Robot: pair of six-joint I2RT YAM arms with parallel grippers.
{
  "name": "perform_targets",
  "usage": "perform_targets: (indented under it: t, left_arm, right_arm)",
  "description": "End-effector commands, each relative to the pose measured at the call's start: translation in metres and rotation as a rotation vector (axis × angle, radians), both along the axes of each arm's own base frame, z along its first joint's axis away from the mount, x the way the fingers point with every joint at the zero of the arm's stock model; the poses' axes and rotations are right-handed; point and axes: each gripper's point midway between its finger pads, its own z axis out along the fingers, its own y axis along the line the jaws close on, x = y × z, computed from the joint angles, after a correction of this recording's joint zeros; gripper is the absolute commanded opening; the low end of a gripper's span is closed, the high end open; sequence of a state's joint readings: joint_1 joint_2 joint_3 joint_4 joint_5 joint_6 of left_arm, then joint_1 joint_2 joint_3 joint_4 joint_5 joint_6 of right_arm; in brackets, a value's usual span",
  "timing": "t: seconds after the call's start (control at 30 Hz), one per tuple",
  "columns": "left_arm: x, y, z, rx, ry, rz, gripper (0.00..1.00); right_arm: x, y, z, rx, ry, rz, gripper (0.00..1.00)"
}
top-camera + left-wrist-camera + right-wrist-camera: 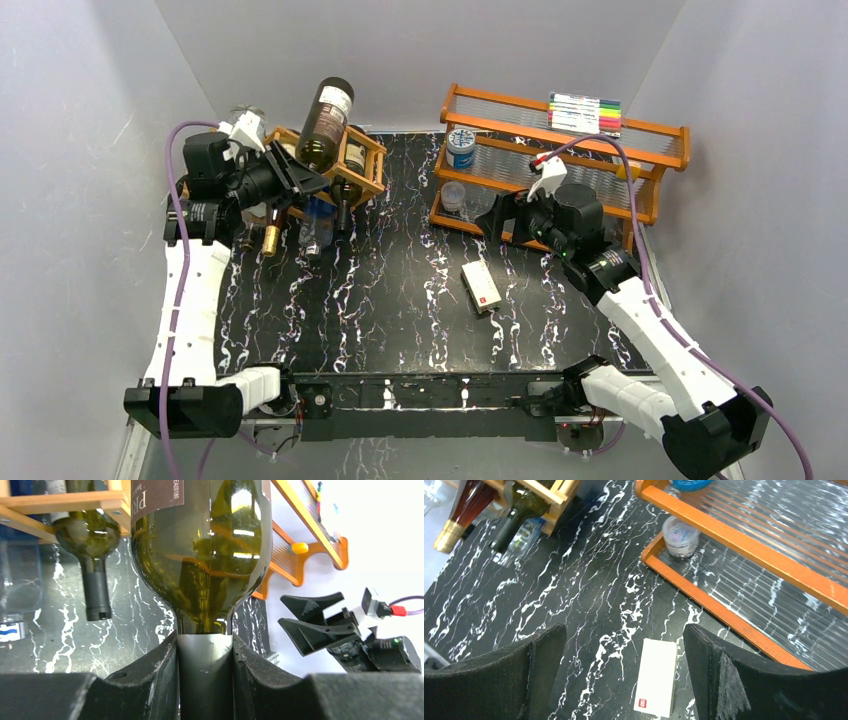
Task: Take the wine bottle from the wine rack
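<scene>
My left gripper (pixel 300 170) is shut on the neck of a dark green wine bottle (pixel 326 122) with a dark label. It holds the bottle tilted up over the orange-brown wooden wine rack (pixel 366 160) at the back left. In the left wrist view both fingers (pixel 150 675) clamp the grey-capped neck of the bottle (pixel 200 555), and the rack's sticks (pixel 65 502) cross the top left. More bottles (pixel 342 205) lie in the rack, necks toward me. My right gripper (pixel 505 215) is open and empty above the table; its fingers (pixel 539 655) show in the right wrist view.
An orange three-tier shelf (pixel 660 135) stands at the back right with a blue-lidded jar (pixel 461 147), a clear cup (pixel 452 196) and a pack of markers (pixel 585 112). A white box (pixel 481 286) lies mid-table, also in the right wrist view (pixel 656 682).
</scene>
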State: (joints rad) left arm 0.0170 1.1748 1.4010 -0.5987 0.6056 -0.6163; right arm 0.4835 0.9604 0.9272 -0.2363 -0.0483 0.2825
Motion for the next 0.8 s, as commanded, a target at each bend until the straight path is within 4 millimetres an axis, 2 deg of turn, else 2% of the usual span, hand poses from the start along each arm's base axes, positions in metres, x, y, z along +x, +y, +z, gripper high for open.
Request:
perform_targets:
  t: [0.0,0.2,0.37,0.43,0.57,0.63,0.77]
  left_arm:
    - [-0.029,-0.032,0.046,-0.073,-0.164,-0.154,0.00]
    - [-0.061,-0.074,0.006,-0.077,-0.061,-0.282,0.00]
    - [-0.093,-0.084,-0.035,-0.067,0.033,-0.333,0.00]
    - [-0.102,-0.086,-0.049,-0.066,0.069,-0.351,0.00]
    - [-0.115,-0.085,-0.067,-0.037,0.124,-0.380,0.00]
    - [-0.123,-0.084,-0.077,-0.016,0.154,-0.403,0.00]
    - [-0.136,-0.079,-0.095,0.031,0.225,-0.424,0.00]
  right_arm:
    - [-0.005,0.019,0.041,0.021,-0.127,0.149,0.98]
    - [-0.023,0.049,0.050,0.000,-0.191,0.341,0.98]
    - [-0.036,0.074,0.053,-0.071,-0.316,0.467,0.98]
    - [-0.041,0.086,0.046,-0.143,-0.386,0.543,0.98]
    - [-0.056,0.121,0.013,-0.385,-0.531,0.756,0.98]
    - [-0.052,0.133,0.004,-0.485,-0.581,0.790,0.98]
    - [-0.043,0.159,0.000,-0.587,-0.686,0.859,0.98]
